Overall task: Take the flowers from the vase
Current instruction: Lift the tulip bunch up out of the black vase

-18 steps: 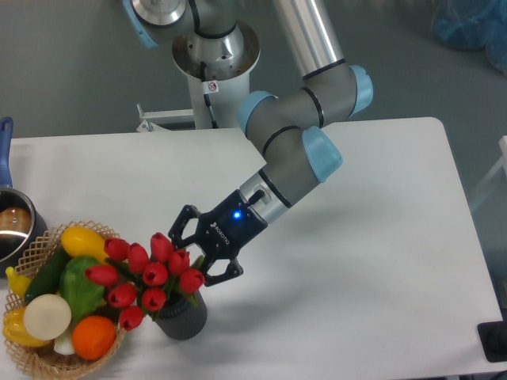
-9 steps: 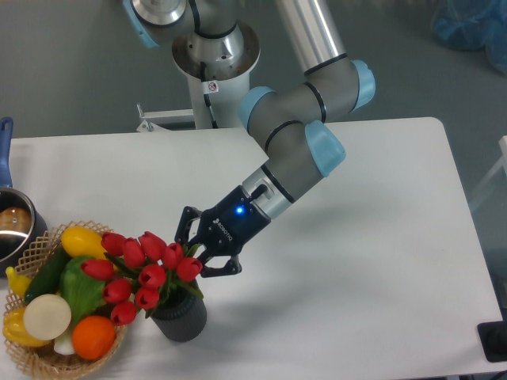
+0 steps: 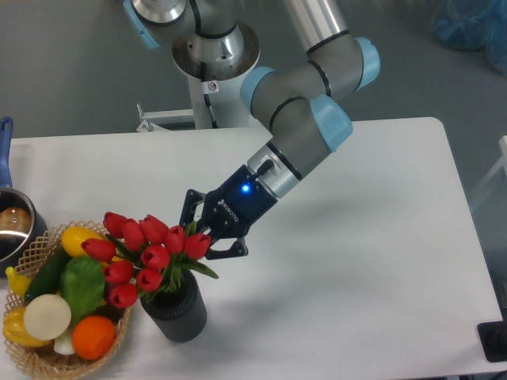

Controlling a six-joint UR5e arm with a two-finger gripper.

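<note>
The flowers (image 3: 150, 255), a bunch of red tulip buds with green leaves, stand tilted to the left above the vase (image 3: 176, 313), a short dark grey ribbed cylinder near the table's front left. Their stems still reach down into the vase's mouth. My gripper (image 3: 210, 240) comes in from the upper right and is shut on the right side of the bunch, among the buds and leaves just above the vase. The stems inside the vase are hidden.
A wicker basket (image 3: 32, 366) of toy fruit and vegetables sits right beside the vase on its left, below the flowers' left buds. A metal pot (image 3: 12, 228) with a blue handle is at the left edge. The robot base (image 3: 214, 55) stands behind the table.
My gripper closed on the bunch and moved up and slightly right. The flowers have risen with it, showing more of the vase and its mouth.
</note>
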